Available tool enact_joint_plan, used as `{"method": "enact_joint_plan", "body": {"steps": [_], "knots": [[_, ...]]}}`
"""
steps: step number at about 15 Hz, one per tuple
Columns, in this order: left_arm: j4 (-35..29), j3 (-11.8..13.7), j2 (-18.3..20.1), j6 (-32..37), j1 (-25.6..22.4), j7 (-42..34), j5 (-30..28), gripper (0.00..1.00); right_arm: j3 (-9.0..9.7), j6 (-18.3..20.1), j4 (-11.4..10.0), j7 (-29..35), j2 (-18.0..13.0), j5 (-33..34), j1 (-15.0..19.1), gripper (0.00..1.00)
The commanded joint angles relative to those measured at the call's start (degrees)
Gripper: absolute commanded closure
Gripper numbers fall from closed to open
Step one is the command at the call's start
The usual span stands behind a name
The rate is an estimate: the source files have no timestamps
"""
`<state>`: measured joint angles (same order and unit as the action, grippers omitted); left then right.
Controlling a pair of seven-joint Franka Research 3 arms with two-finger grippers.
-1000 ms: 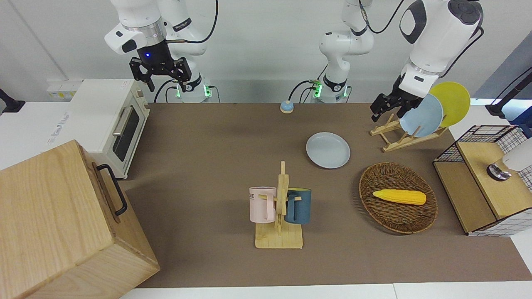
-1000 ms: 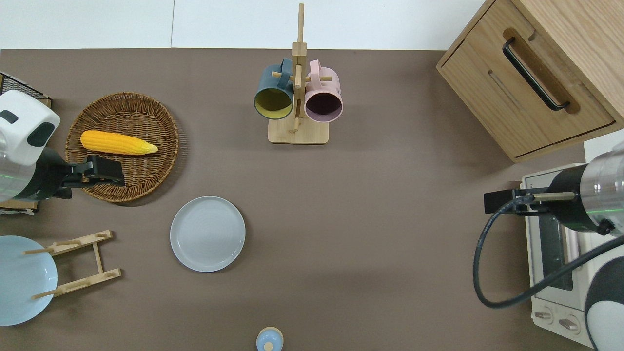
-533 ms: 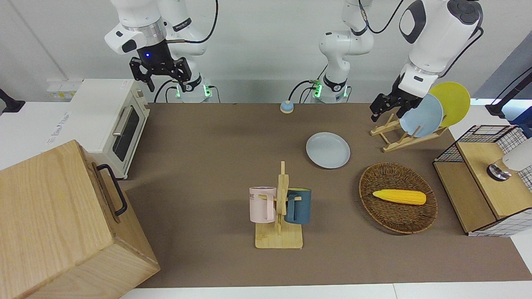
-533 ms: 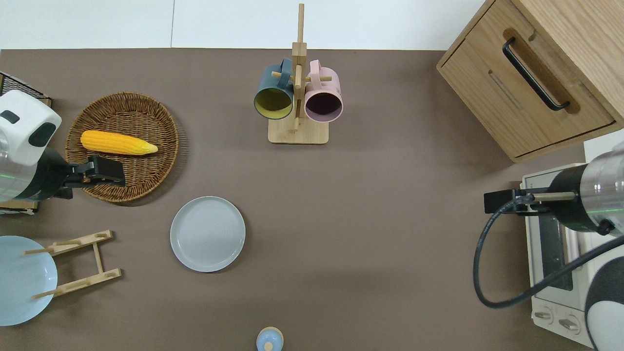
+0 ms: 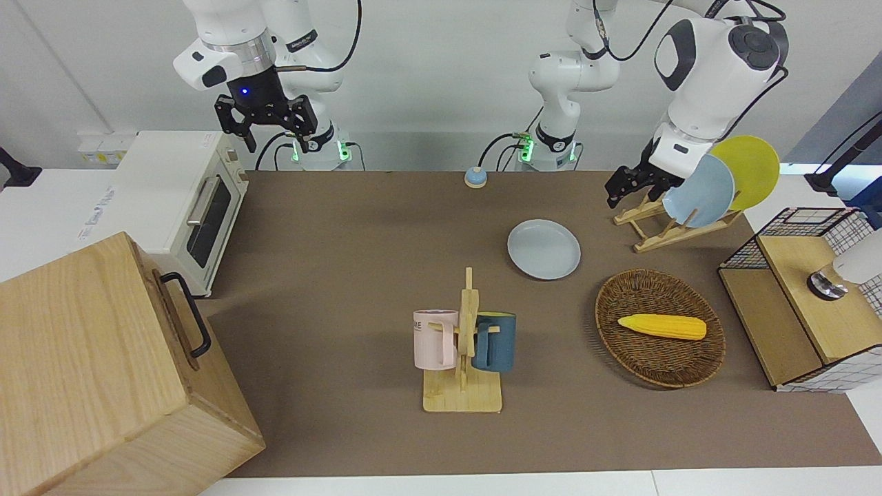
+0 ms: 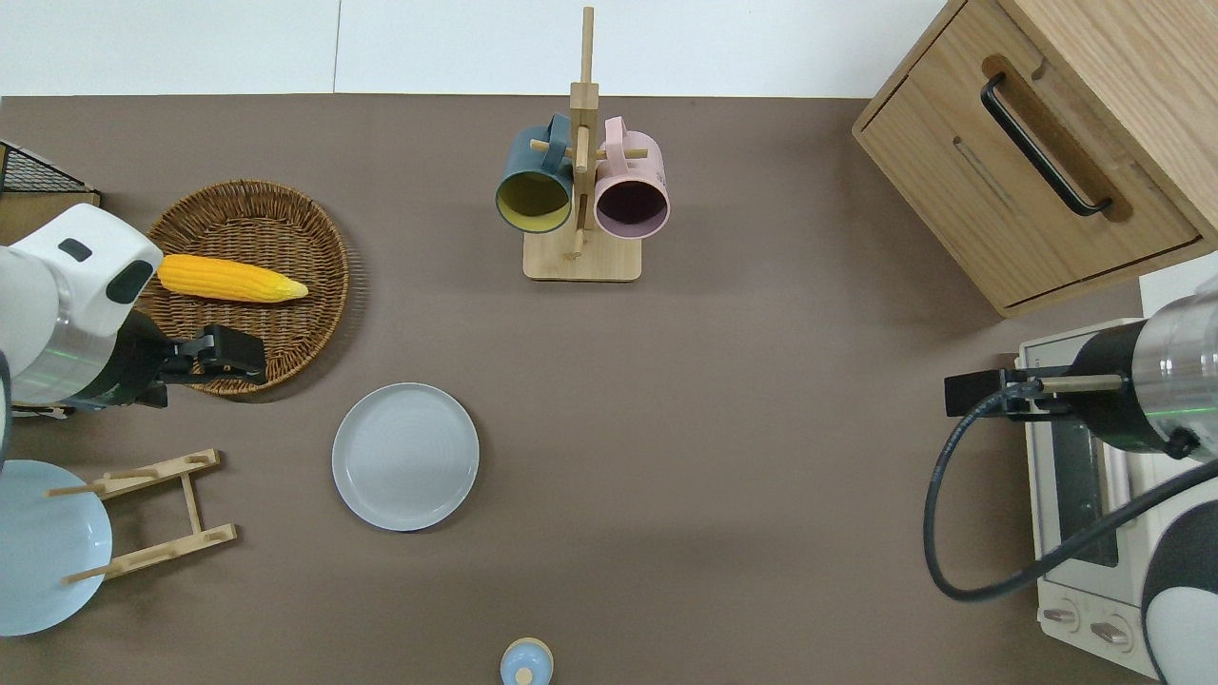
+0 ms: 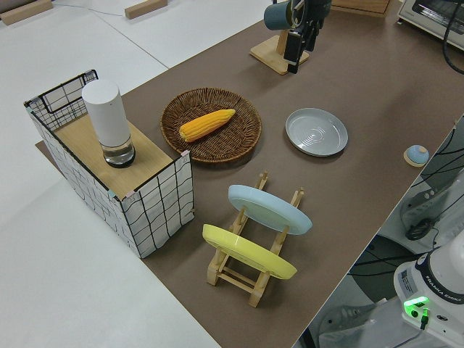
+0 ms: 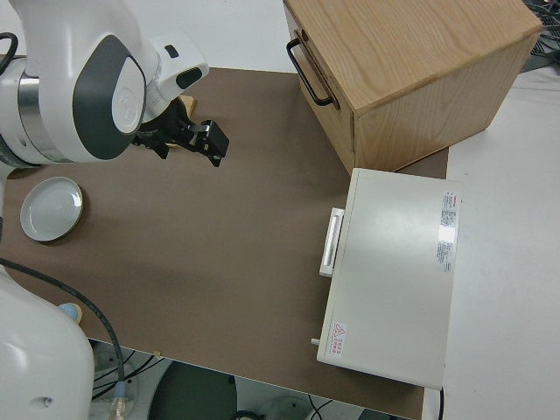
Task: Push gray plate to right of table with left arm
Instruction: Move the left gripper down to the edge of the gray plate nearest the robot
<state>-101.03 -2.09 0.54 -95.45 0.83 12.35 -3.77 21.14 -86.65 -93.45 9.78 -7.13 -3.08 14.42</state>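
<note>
Table (image 5: 344, 275): brown matte cover, white edges.

Gray plate (image 6: 405, 457): laid flat on the bare cover toward the left arm's end, untouched; set between the wicker basket (image 6: 314, 247) and the small blue bell (image 6: 525, 663), nearer to the robots than the basket, and beside the wooden plate rack (image 6: 162, 514).

Left gripper (image 6: 233, 352): carried in the air on the left arm (image 5: 710, 76), shown in the overhead view over the basket's rim nearest the robots, well apart from the gray plate. Nothing is held; its fingers are spread.

Right arm: parked. Right gripper (image 5: 265, 120): a blue light is lit above it; the fingers are seen spread, with nothing between them.

Basket contents: one ear of yellow corn (image 6: 231, 278).

Plate rack: a sky-blue plate (image 5: 699, 191) and a yellow plate (image 5: 747, 171) are stood on edge in it.

Mug stand (image 5: 463, 372): wooden; a pink mug (image 5: 434, 337) and a dark teal mug (image 5: 495, 341) are hung on it. Dark letters are printed on the pink mug, only "NE" being readable.

White toaster oven (image 5: 186, 200): placed at the right arm's end; small labels are carried on its top, too small to be read.

Wooden cabinet (image 5: 103, 372): fitted with a black handle.

Wire-sided box (image 7: 109, 174): a white cylinder (image 7: 107, 122) is stood on its wooden top.
</note>
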Motion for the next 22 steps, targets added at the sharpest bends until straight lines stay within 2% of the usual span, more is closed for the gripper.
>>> {"method": "enact_joint_plan", "body": {"steps": [1,5,8,10,13,16,20,22], "knots": [[-6.8,0.2,0.7,-6.2,0.9,-0.1,1.0,0.01,0.83,0.0,-1.6,0.6,-1.6,-1.2,1.4,0.005],[-13.0,0.2,0.7,-12.5,0.8,-0.2,1.0,0.01,0.83,0.0,-1.6,0.6,-1.6,-1.2,1.4,0.005],[-17.3,-0.1,0.6,-14.2,0.8,0.0,1.0,0.01,0.83,0.0,-1.6,0.6,-1.6,-1.2,1.4,0.005],[-21.6,-0.4,0.6,-19.0,0.9,0.0,0.9,0.01,0.83,0.0,-1.6,0.6,-1.6,-1.2,1.4,0.005],[-25.0,-0.6,-0.2,-21.7,0.9,0.0,0.9,0.01,0.83,0.0,-1.6,0.6,-1.6,-1.2,1.4,0.005],[-31.1,-0.6,-0.5,-28.5,0.9,0.0,0.9,0.01,0.83,0.0,-1.6,0.6,-1.6,-1.2,1.4,0.005],[-31.8,-1.0,-1.1,-30.1,0.8,0.0,0.9,0.01,0.83,0.0,-1.6,0.6,-1.6,-1.2,1.4,0.005],[-32.2,-1.0,-2.7,-31.9,0.9,0.0,0.9,0.02,0.83,0.0,-1.6,0.6,-1.6,-1.2,1.4,0.005]]}}
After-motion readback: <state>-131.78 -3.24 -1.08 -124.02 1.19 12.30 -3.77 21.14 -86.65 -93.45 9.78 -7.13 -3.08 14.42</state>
